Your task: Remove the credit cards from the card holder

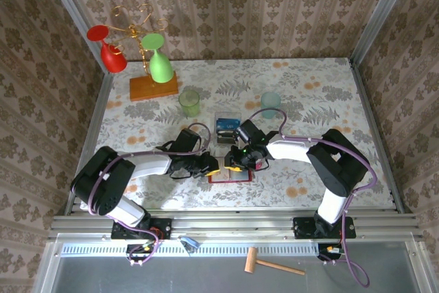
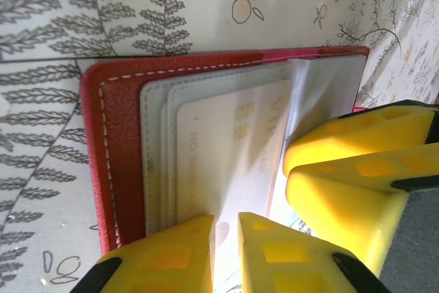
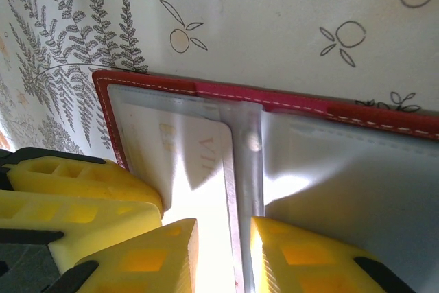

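Left claw point(image 2: 225, 223) and right claw point(image 3: 221, 226) each part open at open card holder point(image 2: 118, 135), pale credit card point(image 2: 226, 152) inside.

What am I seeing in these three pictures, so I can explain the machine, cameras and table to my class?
Two robot arms sit at a flowered table. One camera looks down from above; one rides on each wrist, showing yellow fingers. The left gripper and right gripper meet over an open red card holder; whether either grips is unclear. A light card sits in its clear pocket. Behind stand a clear box of blue cards, a green cup, a bluish cup and a rack of wine glasses.
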Robot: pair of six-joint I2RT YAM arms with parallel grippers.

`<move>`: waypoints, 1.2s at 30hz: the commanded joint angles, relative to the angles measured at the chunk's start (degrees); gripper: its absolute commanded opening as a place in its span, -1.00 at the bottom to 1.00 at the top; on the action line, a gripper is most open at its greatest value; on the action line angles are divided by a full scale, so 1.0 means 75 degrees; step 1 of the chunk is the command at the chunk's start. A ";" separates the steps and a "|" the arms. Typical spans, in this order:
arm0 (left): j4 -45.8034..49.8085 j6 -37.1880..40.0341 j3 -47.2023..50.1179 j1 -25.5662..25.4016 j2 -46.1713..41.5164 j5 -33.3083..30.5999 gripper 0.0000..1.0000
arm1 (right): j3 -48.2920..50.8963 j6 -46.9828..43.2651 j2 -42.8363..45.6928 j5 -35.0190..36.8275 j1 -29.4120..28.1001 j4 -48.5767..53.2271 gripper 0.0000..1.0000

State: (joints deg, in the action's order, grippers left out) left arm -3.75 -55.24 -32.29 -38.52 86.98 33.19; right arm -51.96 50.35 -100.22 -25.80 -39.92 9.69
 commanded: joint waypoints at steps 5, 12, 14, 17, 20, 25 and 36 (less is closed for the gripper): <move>0.0488 0.0291 -0.0112 0.0050 -0.0793 -0.0484 -0.71 | -0.0100 -0.0014 0.0350 0.0024 -0.0037 0.0077 -0.50; 0.0762 0.0496 -0.0022 0.0159 -0.0813 -0.0544 -0.75 | 0.0043 0.0302 0.0102 -0.0427 -0.0055 -0.0556 -0.52; 0.0674 0.0480 0.0033 0.0171 -0.0707 -0.0485 -0.77 | 0.0061 0.0356 0.0041 -0.0450 -0.0055 -0.0630 -0.52; 0.0480 0.0408 0.0109 0.0171 -0.0580 -0.0401 -0.77 | 0.0097 0.0368 0.0004 -0.0419 -0.0056 -0.0631 -0.51; 0.0453 0.0403 0.0145 0.0169 -0.0501 -0.0394 -0.78 | 0.0108 0.0324 -0.0019 -0.0370 -0.0056 -0.0552 -0.50; 0.0418 0.0416 0.0181 0.0168 -0.0382 -0.0347 -0.77 | 0.0098 0.0257 -0.0084 -0.0253 -0.0056 -0.0373 -0.50; 0.0547 0.0474 0.0192 0.0174 -0.0219 -0.0396 -0.78 | 0.0085 0.0189 -0.0229 -0.0192 -0.0056 -0.0224 -0.49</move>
State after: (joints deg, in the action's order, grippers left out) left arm -0.25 -52.86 -31.51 -37.45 84.68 30.00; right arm -51.92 52.42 -100.60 -27.64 -40.03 6.48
